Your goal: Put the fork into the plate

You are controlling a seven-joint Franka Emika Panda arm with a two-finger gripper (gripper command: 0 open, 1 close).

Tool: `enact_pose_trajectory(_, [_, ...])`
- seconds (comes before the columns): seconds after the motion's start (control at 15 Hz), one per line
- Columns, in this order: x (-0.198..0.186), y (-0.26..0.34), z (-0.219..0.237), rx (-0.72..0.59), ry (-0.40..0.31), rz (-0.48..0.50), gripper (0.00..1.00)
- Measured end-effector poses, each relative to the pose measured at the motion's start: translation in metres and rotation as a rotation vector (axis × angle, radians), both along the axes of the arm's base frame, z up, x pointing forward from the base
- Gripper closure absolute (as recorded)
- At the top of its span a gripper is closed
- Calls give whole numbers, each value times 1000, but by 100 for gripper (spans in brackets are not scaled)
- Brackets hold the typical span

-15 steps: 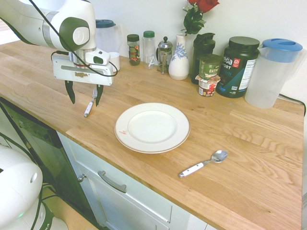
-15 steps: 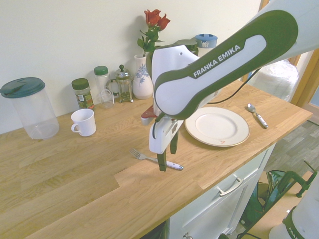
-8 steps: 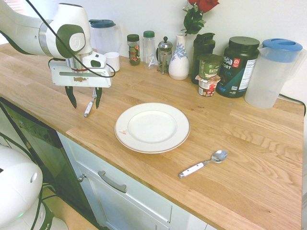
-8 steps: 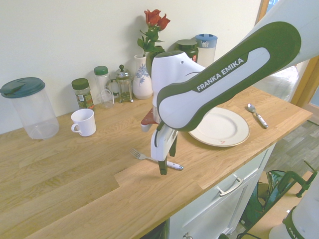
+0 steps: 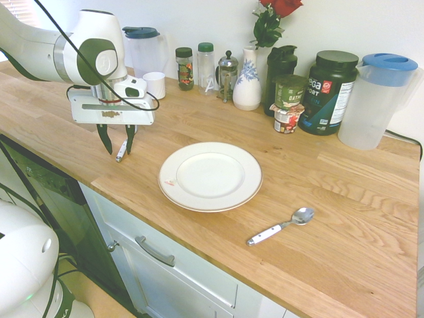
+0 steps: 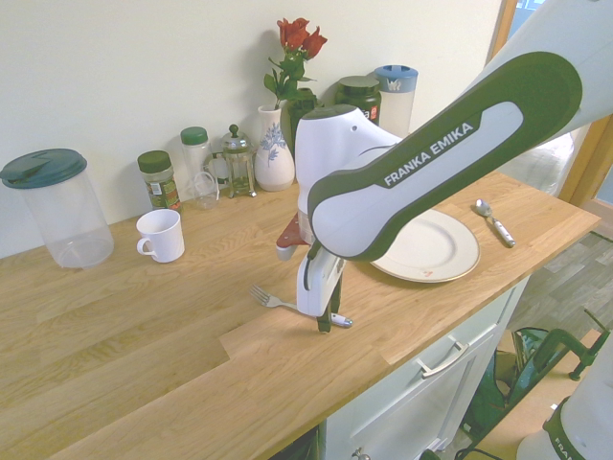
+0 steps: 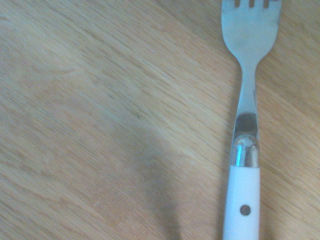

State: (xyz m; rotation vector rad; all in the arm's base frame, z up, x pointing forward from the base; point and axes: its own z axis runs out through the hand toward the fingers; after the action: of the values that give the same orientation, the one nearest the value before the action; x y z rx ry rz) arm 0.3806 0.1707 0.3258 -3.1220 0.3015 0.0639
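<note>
Lying flat on the wooden counter (image 5: 344,199) at the left of the first exterior view, the fork (image 5: 121,153) has its white handle between the fingers of the hand (image 5: 117,146), which points straight down. The fingers stand a little apart, one on each side of the handle; whether they touch it cannot be told. Right of the fork, well apart from it, sits the white plate (image 5: 211,176), and a white-handled spoon (image 5: 281,226) lies beyond it toward lower right.
</note>
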Motion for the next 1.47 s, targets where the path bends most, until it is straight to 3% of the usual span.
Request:
enact_pose_trajectory(0.73, [-5,-3,-1,-1,-8,0,100])
enact_pose_trajectory(1.13, [19,-25,21,23,-86,-52,100])
enact_pose_trajectory(1.47, [49,-87,68,31,-184,-134,100])
